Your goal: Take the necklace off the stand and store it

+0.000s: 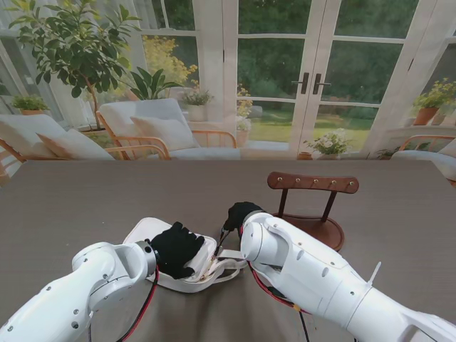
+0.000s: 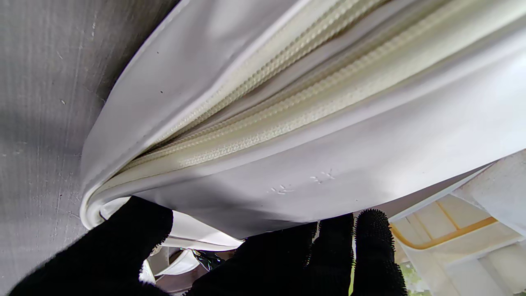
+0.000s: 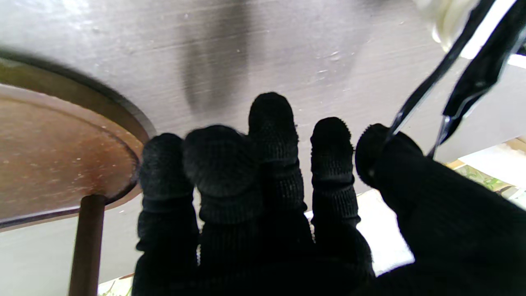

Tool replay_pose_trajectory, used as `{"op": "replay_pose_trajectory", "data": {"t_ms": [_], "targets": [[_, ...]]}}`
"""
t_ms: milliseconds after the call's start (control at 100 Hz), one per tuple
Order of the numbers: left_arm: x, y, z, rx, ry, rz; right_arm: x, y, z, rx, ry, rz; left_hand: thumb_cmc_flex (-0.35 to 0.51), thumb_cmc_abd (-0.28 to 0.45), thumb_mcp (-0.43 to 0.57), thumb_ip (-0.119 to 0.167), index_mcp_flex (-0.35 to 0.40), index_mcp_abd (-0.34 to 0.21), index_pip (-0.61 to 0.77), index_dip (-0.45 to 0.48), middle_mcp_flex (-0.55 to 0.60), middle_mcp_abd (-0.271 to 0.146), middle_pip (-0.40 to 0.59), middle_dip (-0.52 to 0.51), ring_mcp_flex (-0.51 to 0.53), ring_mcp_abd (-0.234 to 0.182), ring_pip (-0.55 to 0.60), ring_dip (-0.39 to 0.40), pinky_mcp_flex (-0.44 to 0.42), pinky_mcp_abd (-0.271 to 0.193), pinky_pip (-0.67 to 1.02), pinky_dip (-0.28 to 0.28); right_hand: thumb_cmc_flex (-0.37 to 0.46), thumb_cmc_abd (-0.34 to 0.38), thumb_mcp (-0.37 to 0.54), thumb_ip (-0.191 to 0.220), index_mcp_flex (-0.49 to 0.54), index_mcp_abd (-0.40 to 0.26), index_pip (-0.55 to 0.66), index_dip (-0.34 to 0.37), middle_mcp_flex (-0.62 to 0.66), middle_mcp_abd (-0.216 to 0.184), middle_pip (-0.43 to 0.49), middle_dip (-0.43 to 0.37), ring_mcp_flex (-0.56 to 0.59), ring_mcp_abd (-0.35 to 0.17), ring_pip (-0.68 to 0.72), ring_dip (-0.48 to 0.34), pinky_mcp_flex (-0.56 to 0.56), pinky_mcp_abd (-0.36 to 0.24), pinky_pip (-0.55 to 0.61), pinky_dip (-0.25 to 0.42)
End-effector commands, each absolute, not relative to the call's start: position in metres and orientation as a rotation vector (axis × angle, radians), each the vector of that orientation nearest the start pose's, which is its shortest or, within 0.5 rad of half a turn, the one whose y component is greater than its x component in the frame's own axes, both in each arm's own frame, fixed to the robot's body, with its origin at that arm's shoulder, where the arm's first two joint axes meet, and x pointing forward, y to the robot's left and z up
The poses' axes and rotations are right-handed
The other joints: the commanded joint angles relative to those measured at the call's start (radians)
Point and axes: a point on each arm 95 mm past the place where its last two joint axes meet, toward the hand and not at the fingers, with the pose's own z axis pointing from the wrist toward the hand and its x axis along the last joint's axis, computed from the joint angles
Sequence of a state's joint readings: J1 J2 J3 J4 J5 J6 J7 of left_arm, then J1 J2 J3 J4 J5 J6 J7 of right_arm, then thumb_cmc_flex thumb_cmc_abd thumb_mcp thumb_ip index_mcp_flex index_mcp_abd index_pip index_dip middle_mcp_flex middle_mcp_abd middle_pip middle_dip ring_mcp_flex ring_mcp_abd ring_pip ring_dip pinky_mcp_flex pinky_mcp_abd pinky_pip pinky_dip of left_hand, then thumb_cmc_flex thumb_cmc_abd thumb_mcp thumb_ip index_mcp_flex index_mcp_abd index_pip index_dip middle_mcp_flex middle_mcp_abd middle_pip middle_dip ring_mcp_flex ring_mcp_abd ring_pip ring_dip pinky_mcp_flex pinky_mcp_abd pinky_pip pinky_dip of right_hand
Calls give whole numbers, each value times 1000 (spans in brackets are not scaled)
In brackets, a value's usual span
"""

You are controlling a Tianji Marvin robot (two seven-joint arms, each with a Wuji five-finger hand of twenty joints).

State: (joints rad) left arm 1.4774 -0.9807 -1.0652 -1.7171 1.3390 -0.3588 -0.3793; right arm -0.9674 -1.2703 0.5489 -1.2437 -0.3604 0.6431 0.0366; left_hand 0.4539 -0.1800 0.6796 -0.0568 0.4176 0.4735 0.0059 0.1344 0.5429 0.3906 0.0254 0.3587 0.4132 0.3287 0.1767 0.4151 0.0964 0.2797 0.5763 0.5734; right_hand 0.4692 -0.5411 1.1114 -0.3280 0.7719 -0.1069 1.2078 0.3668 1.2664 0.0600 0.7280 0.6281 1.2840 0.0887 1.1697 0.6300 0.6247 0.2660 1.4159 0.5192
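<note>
Sunlit patio doors behind a dark counter (image 1: 85, 199). Left robot hand (image 1: 174, 248) grips the rim of a white zip pouch (image 1: 146, 231). Right robot hand (image 1: 241, 212), just L of the wooden stand (image 1: 313, 206), pinches a dark cord (image 3: 435, 78) btwn thumb & finger; whether it's the necklace can't be told.
</note>
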Motion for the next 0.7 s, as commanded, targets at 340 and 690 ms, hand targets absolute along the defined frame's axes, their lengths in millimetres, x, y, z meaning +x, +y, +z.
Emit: {"op": "replay_pose_trajectory", "data": {"t_ms": [340, 690], "targets": [[359, -24, -367, -669, 2393, -952, 493, 150, -331, 1773, 1452, 1179, -35, -288, -57, -87, 13, -40, 35, 9, 57, -135, 89, 28, -1, -33, 12, -3, -7, -17, -28, -11, 25, 62, -17, 15, -37, -36, -2, -17, 40, -17, 0, 10, 30, -41, 12, 7, 300, -13, 57, -10], [359, -24, -367, -674, 2391, -946, 499, 146, -326, 1760, 1444, 1161, -30, -272, -75, -84, 11, -38, 35, 8, 57, -133, 90, 29, -3, -35, 12, -3, -9, -20, -34, -14, 22, 70, -26, 17, -50, -41, -4, -34, 17, -20, -52, -23, 29, -23, -48, -18, 272, -22, 41, -10]]}}
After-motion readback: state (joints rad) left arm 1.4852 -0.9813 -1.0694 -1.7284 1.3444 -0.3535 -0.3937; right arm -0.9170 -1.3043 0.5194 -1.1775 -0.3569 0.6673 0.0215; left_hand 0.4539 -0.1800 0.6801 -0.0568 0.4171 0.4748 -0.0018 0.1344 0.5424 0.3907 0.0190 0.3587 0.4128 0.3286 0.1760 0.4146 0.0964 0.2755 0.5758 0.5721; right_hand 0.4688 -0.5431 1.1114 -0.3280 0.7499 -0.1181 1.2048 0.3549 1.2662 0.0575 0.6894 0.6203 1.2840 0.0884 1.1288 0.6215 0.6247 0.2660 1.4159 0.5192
